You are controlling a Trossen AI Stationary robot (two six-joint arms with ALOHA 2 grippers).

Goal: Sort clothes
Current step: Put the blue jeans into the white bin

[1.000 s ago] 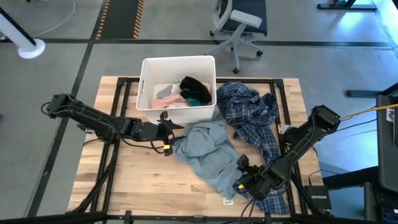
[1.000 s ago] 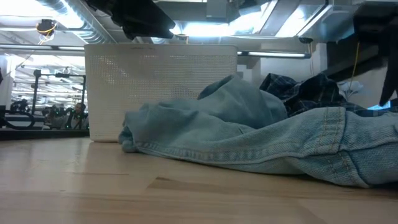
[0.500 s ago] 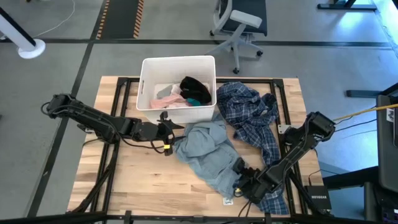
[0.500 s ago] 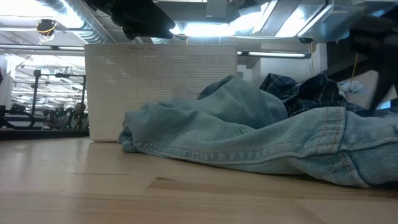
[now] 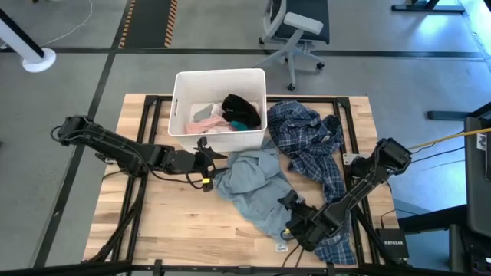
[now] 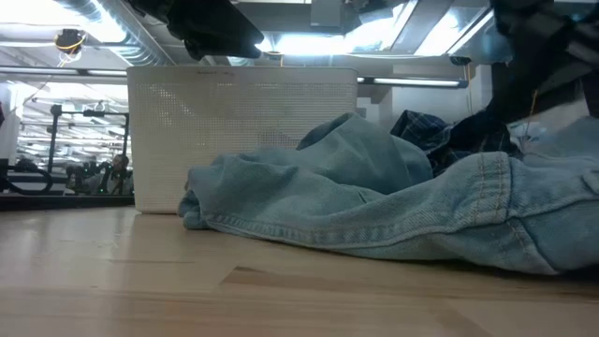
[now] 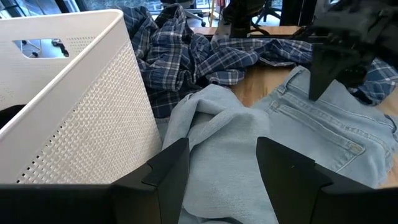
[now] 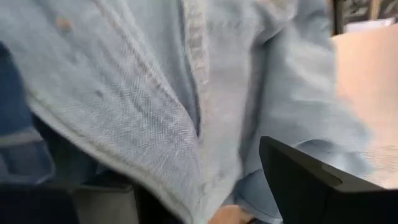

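Right gripper [image 5: 290,222] spread wide at the near hem of the grey-blue top [image 5: 257,188], fingers around a fold of denim-like cloth but not yet clamped; left gripper [image 5: 205,162] likewise wide, holding nothing, hovering just beside the white bin [image 5: 178,107] and the top's far edge. Soft, limp, fairly heavy cloth, likely to drape and drag across the plaid shirt [image 5: 311,146] it touches. Best pinched on a thick seam or hem.

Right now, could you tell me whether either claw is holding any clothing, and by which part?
Nothing is held. The right claw stands open at the hem of the light blue denim garment; the left claw waits open beside it.
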